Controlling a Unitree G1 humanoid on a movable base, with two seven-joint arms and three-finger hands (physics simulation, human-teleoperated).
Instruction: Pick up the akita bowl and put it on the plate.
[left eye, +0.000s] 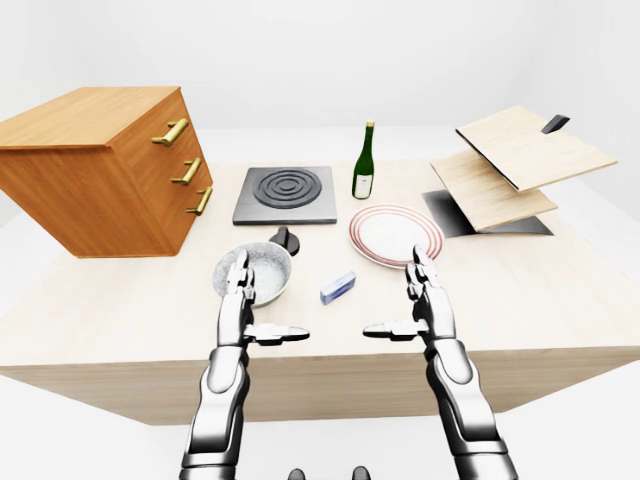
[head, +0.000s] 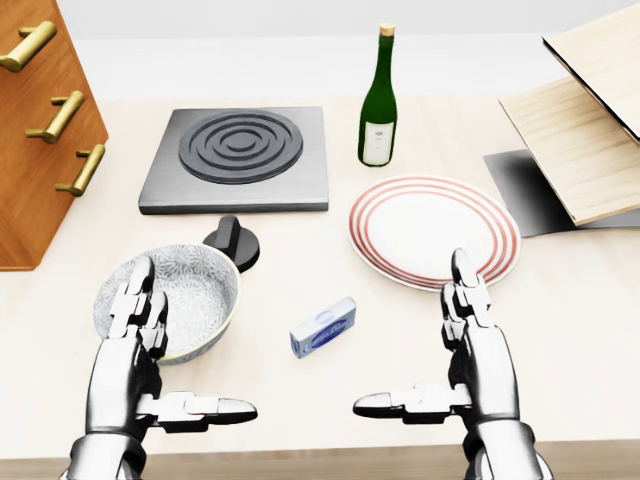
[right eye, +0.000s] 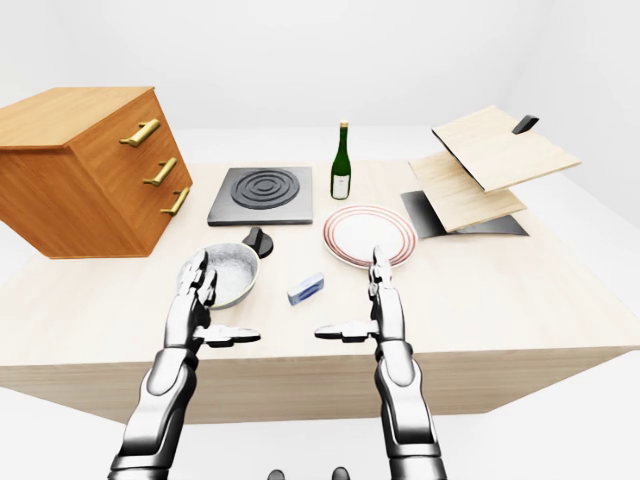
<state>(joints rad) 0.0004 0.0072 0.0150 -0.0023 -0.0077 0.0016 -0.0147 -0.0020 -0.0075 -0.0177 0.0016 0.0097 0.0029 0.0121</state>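
The akita bowl (head: 190, 290), grey-white with a speckled pattern, rests on the table at the lower left of the head view. A white plate with red rings (head: 433, 230) lies to its right. My left hand (head: 165, 360) hovers just over the bowl's near left rim, fingers straight and thumb pointing right; it is open and holds nothing. My right hand (head: 440, 350) is open too, below the plate's near edge, thumb pointing left.
A small blue-white box (head: 323, 327) lies between the hands. A black knob (head: 233, 241) touches the bowl's upper rim. Further up are a stove plate (head: 238, 158), a green wine bottle (head: 378, 100), a wooden drawer cabinet (left eye: 105, 165) at left and a wooden rack (left eye: 515, 165) at right.
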